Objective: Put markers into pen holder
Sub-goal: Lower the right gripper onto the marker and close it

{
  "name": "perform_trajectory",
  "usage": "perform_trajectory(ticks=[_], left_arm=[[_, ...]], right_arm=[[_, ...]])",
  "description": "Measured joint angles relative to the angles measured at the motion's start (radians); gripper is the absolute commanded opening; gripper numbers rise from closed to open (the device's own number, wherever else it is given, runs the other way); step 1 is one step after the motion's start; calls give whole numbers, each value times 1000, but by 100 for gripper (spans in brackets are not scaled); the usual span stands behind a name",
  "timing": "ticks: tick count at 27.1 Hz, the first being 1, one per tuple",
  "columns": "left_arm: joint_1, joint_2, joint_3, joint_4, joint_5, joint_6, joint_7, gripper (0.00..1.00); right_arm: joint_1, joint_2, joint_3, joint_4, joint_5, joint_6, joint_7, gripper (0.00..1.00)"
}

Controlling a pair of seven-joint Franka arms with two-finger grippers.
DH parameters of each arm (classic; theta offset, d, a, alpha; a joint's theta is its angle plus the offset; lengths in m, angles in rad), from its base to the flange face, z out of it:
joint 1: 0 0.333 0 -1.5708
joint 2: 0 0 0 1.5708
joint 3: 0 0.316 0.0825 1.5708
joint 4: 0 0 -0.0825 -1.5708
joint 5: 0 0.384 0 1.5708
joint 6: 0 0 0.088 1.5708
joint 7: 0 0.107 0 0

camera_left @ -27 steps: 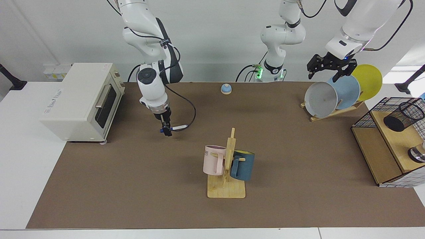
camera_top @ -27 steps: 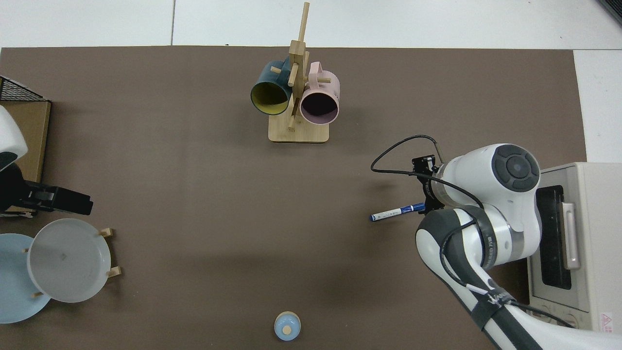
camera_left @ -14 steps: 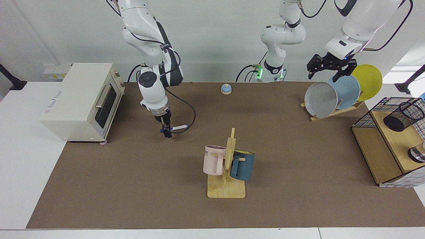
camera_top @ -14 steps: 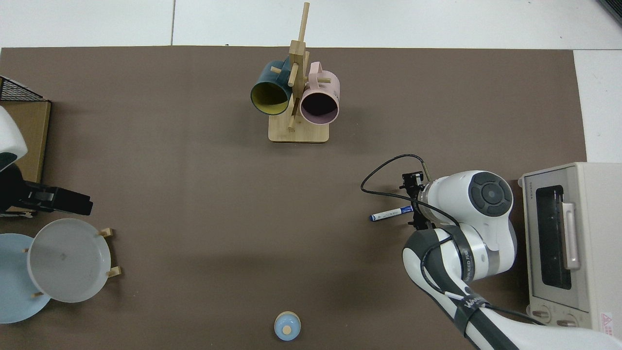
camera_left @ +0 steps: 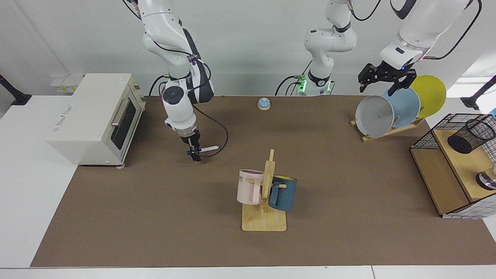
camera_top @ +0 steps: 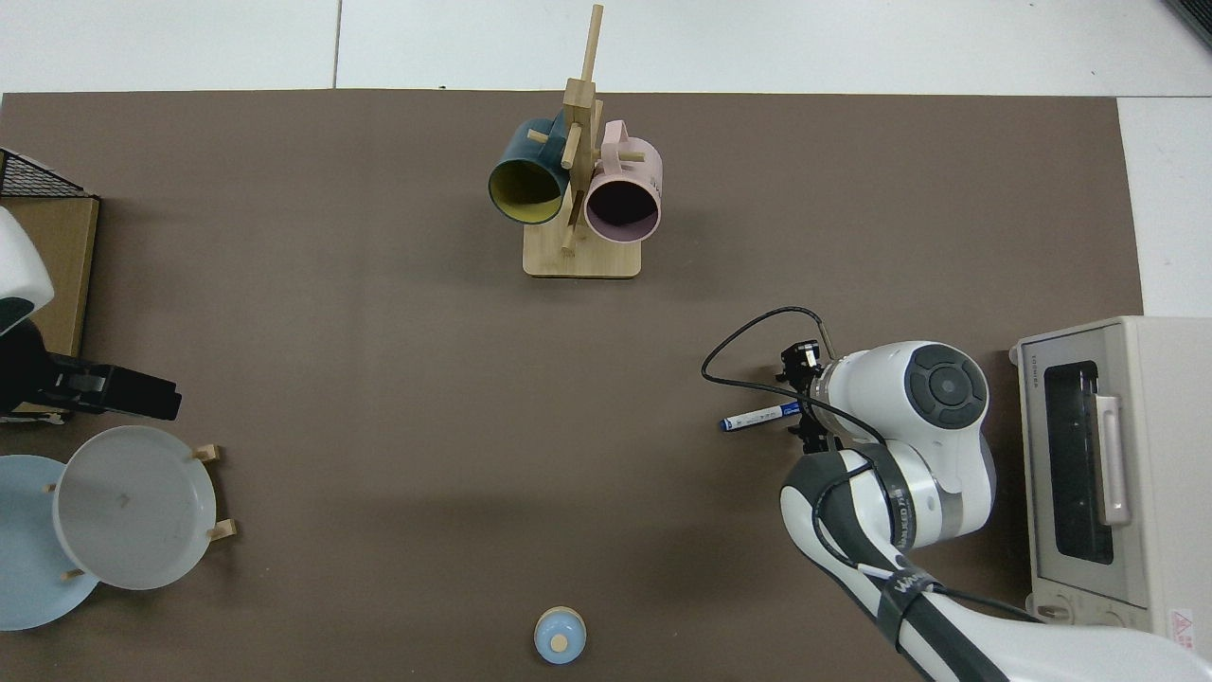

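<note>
While my right gripper (camera_left: 195,152) points down at the brown mat (camera_left: 155,217), its fingers are closing on the marker (camera_left: 208,148) near one end. Marker lies roughly level, white barrel sticking out sideways away from the toaster oven (camera_left: 93,116). From the top view the same marker (camera_top: 760,416) shows its dark blue cap at the free end, blue label band mid-barrel; the other end disappears under my wrist. Right gripper (camera_top: 805,417) there is mostly covered by the wrist housing. A black cable loops out from the wrist over the mat. The marker still rests on the mat.

Pen holder (camera_left: 471,135): black mesh cup, tilted over, on the wooden shelf (camera_left: 465,166) inside the wire basket (camera_left: 430,133) near the plate rack, well apart from the marker. A small shiny metal cylinder (camera_left: 487,180) sits on the same shelf, nearer the camera.

My left arm waits. Left gripper (camera_left: 383,83) hangs just above the plate rack (camera_left: 387,130), fingers spread, holding nothing. Rack carries a grey plate (camera_left: 374,116), a light blue plate (camera_left: 405,106), a yellow plate (camera_left: 430,95).

Mug tree (camera_left: 265,209) stands mid-mat with a pink mug (camera_left: 249,186) and a dark blue mug (camera_left: 283,193) hung on either side. Small blue bell (camera_left: 264,104) at the back edge of the mat.
</note>
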Motion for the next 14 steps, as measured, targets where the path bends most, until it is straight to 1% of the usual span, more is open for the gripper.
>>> perform_trajectory(ticks=[2,13,14], left_arm=[[0,0,0,0,0,0,0,100],[0,-1,0,-3,0,0,0,100],[0,-1,0,-3,0,0,0,100]], right_arm=[[0,-3,0,2,0,1,0,35],[5,-10,0,5,0,4,0,6],[6,-9,0,5,0,4,0,1]])
